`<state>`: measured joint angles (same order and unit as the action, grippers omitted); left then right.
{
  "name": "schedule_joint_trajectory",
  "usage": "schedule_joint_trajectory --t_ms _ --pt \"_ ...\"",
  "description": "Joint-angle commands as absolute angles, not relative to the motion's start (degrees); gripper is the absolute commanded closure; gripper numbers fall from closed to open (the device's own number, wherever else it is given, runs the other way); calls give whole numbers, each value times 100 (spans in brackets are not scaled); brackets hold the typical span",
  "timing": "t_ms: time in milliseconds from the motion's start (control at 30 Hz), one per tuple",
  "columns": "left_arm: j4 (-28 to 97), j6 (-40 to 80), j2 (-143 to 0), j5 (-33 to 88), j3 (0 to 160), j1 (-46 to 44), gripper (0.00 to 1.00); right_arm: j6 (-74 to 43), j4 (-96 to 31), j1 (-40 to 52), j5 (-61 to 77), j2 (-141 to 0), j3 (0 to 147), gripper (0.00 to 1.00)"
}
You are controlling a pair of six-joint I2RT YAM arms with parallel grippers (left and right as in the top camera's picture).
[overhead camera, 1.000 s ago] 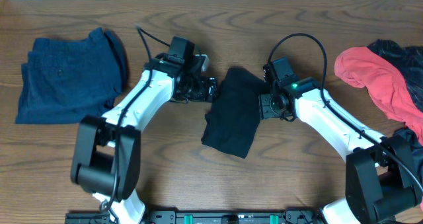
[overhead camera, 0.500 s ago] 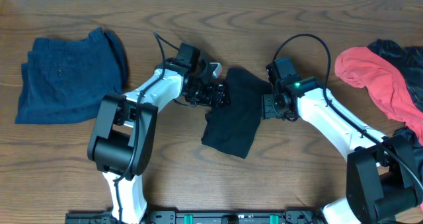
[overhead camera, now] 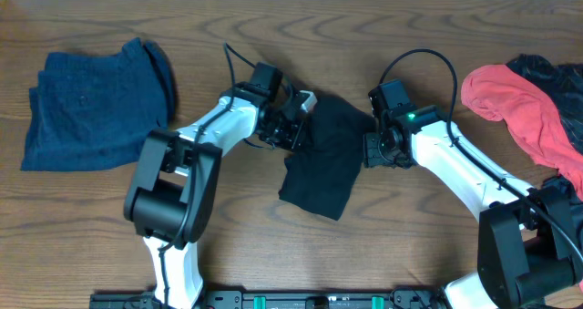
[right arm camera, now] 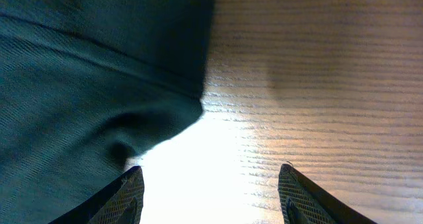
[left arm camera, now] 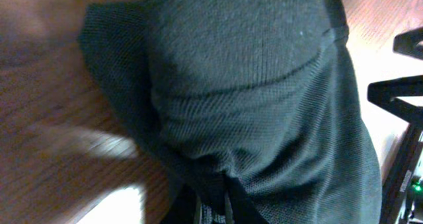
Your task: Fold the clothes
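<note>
Black fabric marks the middle of the wooden table (overhead camera: 410,245). Seen from overhead, the black shirt (overhead camera: 321,163) lies folded between the two arms. The left arm stretches in from the lower left, with the left gripper (overhead camera: 296,127) at the shirt's upper left edge. The right gripper (overhead camera: 376,149) is at its right edge. A navy garment (overhead camera: 96,104) lies far left and a red garment (overhead camera: 515,104) far right.

From the left wrist, the jaws are clamped on a pinch of the shirt.

From the right wrist, the fingers (right arm camera: 131,192) stand apart over bare wood, holding nothing, with the shirt's edge just beside one.
</note>
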<state>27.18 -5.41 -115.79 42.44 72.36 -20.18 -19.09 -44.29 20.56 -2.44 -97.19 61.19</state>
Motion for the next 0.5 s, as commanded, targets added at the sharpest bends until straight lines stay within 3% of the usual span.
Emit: schedule_joint_trajectory --t_ms 0,467 --pt "2867 -615 -10921 3662 7273 -1673 94 -1992 -4504 1949 -322 -9566 6224 37" --pt "3284 -823 -9137 657 7277 -609 94 -1968 -4611 1608 -322 -9185 6224 37"
